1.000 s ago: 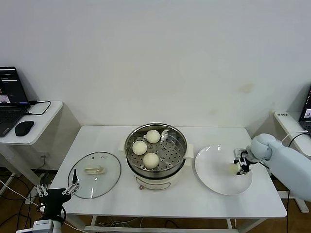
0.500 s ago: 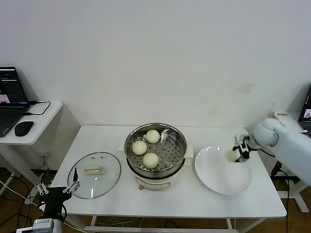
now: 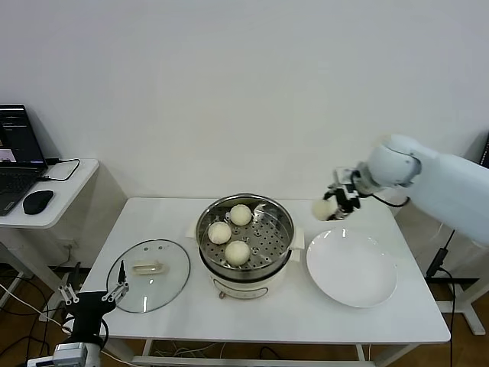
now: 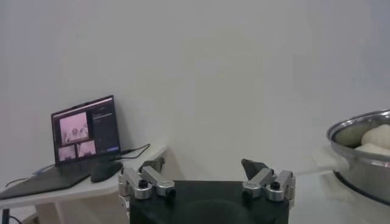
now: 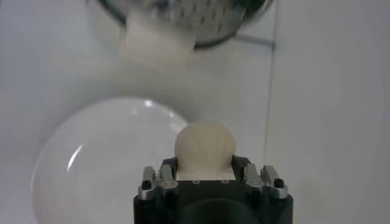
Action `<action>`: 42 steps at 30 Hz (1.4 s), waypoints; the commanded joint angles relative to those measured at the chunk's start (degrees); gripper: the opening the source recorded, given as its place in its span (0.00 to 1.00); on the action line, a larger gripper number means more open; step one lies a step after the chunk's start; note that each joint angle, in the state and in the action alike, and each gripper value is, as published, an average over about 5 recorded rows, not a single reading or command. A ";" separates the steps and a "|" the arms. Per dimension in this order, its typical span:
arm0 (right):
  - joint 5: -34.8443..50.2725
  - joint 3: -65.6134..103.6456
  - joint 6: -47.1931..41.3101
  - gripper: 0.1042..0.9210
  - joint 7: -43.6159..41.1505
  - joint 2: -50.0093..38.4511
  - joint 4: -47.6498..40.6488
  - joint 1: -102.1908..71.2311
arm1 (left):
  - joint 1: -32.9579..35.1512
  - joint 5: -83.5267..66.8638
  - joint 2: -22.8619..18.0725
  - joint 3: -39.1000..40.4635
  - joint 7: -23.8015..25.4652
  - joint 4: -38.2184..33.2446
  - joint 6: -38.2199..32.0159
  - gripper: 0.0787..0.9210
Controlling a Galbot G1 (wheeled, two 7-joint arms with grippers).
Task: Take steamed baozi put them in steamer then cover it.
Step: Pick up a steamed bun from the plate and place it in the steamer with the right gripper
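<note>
Three cream-white baozi (image 3: 237,251) lie on the perforated tray of the shiny steamer (image 3: 279,222) at the table's middle. My right gripper (image 3: 330,207) is shut on one more baozi (image 5: 205,146), held in the air between the steamer and the white plate (image 3: 351,269), above the plate's far edge. The glass cover (image 3: 149,275) with its cream handle lies flat on the table left of the steamer. Off the table's front left corner, well above table height, my left gripper (image 4: 205,171) stands open with nothing between its fingers.
A side table at the far left carries a laptop (image 3: 17,157) and a mouse (image 3: 37,201). The steamer's pale side handle (image 5: 159,41) shows beyond the held baozi in the right wrist view. The wall runs close behind the table.
My right gripper has lifted the baozi off the plate and carried it up and leftwards towards the steamer. The left arm has stayed in place.
</note>
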 commanded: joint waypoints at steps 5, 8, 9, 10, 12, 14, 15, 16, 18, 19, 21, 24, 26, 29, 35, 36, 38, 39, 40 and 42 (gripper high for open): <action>19.43 -7.56 -14.17 0.56 10.84 18.39 -2.43 4.71 | 0.32 -0.01 -0.61 -0.56 -0.17 -0.29 -0.34 0.88; 19.28 -6.89 -15.45 0.56 12.30 21.97 -6.35 2.09 | 0.48 -0.03 -0.57 -0.93 -0.30 0.00 -0.61 0.88; 19.13 -6.75 -15.73 0.56 12.51 22.82 -7.32 1.34 | 0.53 -0.03 -0.54 -1.01 -0.34 0.14 -0.70 0.88; 18.90 -6.70 -15.96 0.56 12.61 23.65 -8.21 0.60 | 0.57 -0.03 -0.51 -1.06 -0.38 0.29 -0.78 0.88; 18.25 -6.94 -16.10 0.56 12.61 24.67 -9.40 -0.41 | 0.60 -0.06 -0.47 -1.15 -0.45 0.58 -0.91 0.88; 17.69 -7.35 -16.13 0.56 12.51 25.25 -10.16 -1.10 | 0.55 -0.13 -0.46 -1.21 -0.49 0.84 -0.96 0.88; 17.51 -7.53 -16.15 0.56 12.48 25.41 -10.37 -1.38 | 0.51 -0.17 -0.47 -1.24 -0.50 0.95 -0.97 0.88; 17.38 -7.66 -16.16 0.56 12.46 25.48 -10.52 -1.64 | 0.45 -0.21 -0.48 -1.25 -0.52 1.05 -0.98 0.88; 16.91 -7.86 -16.18 0.56 12.39 25.45 -10.66 -2.12 | 0.34 -0.26 -0.46 -1.25 -0.53 1.20 -0.98 0.88; 16.62 -7.93 -16.18 0.56 12.37 25.38 -10.70 -2.33 | 0.29 -0.28 -0.44 -1.25 -0.53 1.26 -0.99 0.88; 15.92 -8.07 -16.17 0.56 12.31 25.18 -10.82 -2.70 | 0.18 -0.34 -0.40 -1.26 -0.53 1.34 -0.99 0.88; 15.12 -8.20 -16.17 0.56 12.15 24.77 -11.07 -3.10 | 0.13 -0.41 -0.40 -1.28 -0.55 1.33 -0.99 0.88; 14.86 -8.23 -16.17 0.56 12.03 24.44 -11.05 -3.28 | 0.18 -0.42 -0.43 -1.29 -0.56 1.32 -1.00 0.88; 14.38 -8.22 -16.16 0.56 11.79 23.95 -10.77 -3.56 | 0.25 -0.40 -0.46 -1.29 -0.60 1.35 -1.03 0.88; 12.96 -7.92 -16.13 0.56 11.80 23.31 -10.65 -4.08 | 0.19 -0.40 -0.40 -1.34 -0.62 1.28 -1.04 0.88; 12.94 -7.83 -16.13 0.56 11.87 23.18 -10.56 -4.11 | 0.19 -0.40 -0.39 -1.35 -0.62 1.26 -1.04 0.88; 12.96 -7.57 -16.13 0.56 11.97 22.84 -10.30 -4.12 | 0.21 -0.39 -0.37 -1.37 -0.61 1.22 -1.03 0.88; 12.98 -7.35 -16.13 0.56 12.01 22.61 -10.13 -4.09 | 0.21 -0.39 -0.36 -1.37 -0.61 1.19 -1.02 0.88; 13.00 -7.09 -16.12 0.57 12.01 22.36 -9.94 -4.04 | 0.19 -0.39 -0.35 -1.36 -0.60 1.17 -1.01 0.88; 13.11 -6.22 -16.11 0.60 11.95 21.54 -9.32 -3.80 | 0.12 -0.38 -0.32 -1.35 -0.58 1.13 -0.98 0.88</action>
